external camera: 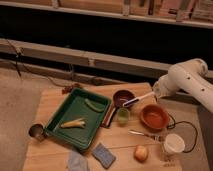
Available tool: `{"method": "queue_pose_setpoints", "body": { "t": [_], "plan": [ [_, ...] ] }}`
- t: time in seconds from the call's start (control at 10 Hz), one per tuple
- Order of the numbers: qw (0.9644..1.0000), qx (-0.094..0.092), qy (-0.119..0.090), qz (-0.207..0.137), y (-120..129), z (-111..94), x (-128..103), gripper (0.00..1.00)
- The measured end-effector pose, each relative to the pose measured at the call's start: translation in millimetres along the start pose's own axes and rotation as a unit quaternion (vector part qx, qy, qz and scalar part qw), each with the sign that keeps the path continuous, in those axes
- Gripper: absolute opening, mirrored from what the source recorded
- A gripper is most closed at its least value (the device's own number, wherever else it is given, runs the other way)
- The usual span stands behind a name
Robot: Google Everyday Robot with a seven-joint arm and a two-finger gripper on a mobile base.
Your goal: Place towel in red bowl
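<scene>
The towel [77, 161] is a grey-blue crumpled cloth at the table's front edge, left of a blue sponge [103, 155]. The red bowl [154, 116] stands right of centre and looks empty. My gripper [151, 94] is at the end of the white arm [186, 79], above the table's back right, between the red bowl and a dark maroon bowl [123, 98]. It is far from the towel and I see what looks like a thin white utensil held in it.
A green tray [64, 110] holds a banana [72, 123] and a green vegetable [94, 105]. A green cup [122, 116], a metal cup [36, 131], an apple [141, 152], a white cup [173, 143], cutlery [145, 134] and a black cable [186, 131] also lie on the wooden table [50, 100].
</scene>
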Motion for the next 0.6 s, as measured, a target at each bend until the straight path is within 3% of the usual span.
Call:
{"method": "queue_pose_setpoints", "body": {
  "t": [0.3, 0.6],
  "plan": [
    [0.9999, 0.001, -0.017, 0.001, -7, 17, 5, 0.0],
    [0.9998, -0.006, -0.017, -0.007, -29, 30, 4, 0.0]
  ]
}}
